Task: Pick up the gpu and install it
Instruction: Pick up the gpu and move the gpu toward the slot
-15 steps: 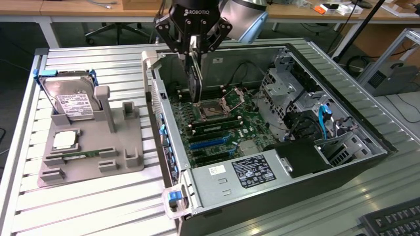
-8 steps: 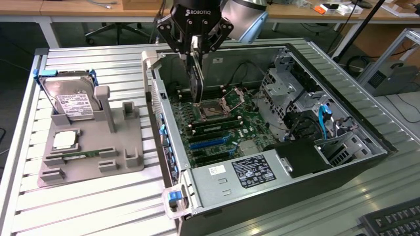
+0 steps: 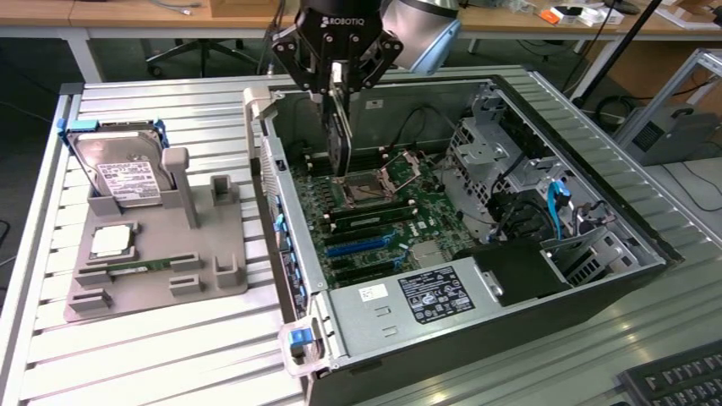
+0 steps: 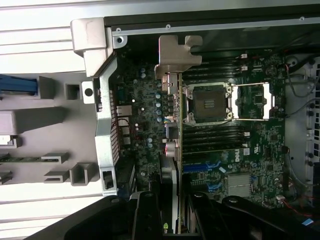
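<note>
gpu (image 3: 341, 144) is hanging edge-down, gripper (image 3: 336, 91) pinching it, bracket facing the case (image 3: 274, 194) side wall, not yet lined up for slotting.

A silver worktop (image 3: 147, 355) of ribbed aluminium slats carries everything. Toward its edge at the exterior view's left lies a flat grey plastic holder (image 3: 135, 296) with raised posts and slots, set square to the slats and close to that edge. Just beside the holder, across the middle of the worktop and reaching toward the edge at the exterior view's right, a large black and silver metal computer case (image 3: 542, 338) lies on its side with its open face upward. At the near corner on the exterior view's right rests a black keyboard (image 3: 677, 381), partly cut off
</note>
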You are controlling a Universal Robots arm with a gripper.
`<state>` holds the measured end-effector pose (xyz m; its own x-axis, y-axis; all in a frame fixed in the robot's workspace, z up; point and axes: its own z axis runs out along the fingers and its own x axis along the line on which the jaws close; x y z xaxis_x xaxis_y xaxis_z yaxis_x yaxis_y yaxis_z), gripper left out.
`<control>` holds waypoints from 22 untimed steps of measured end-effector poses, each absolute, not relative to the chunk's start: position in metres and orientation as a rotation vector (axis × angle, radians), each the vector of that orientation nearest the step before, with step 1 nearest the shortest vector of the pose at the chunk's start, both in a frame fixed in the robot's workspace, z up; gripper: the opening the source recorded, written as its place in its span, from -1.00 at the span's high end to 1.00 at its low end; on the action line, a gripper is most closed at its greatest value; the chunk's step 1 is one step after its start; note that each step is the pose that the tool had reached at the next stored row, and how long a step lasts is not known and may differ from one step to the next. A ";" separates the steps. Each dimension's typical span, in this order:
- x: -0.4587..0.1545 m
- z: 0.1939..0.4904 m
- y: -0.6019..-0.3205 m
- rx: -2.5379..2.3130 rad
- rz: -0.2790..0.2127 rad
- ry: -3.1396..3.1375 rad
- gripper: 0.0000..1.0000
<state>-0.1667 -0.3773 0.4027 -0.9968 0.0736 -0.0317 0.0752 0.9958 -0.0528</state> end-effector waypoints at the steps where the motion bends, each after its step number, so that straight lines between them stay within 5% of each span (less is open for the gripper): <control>1: -0.166 0.403 -0.377 0.116 -0.084 3.108 0.47; 22: -0.154 0.401 -0.377 0.116 -0.087 3.108 0.47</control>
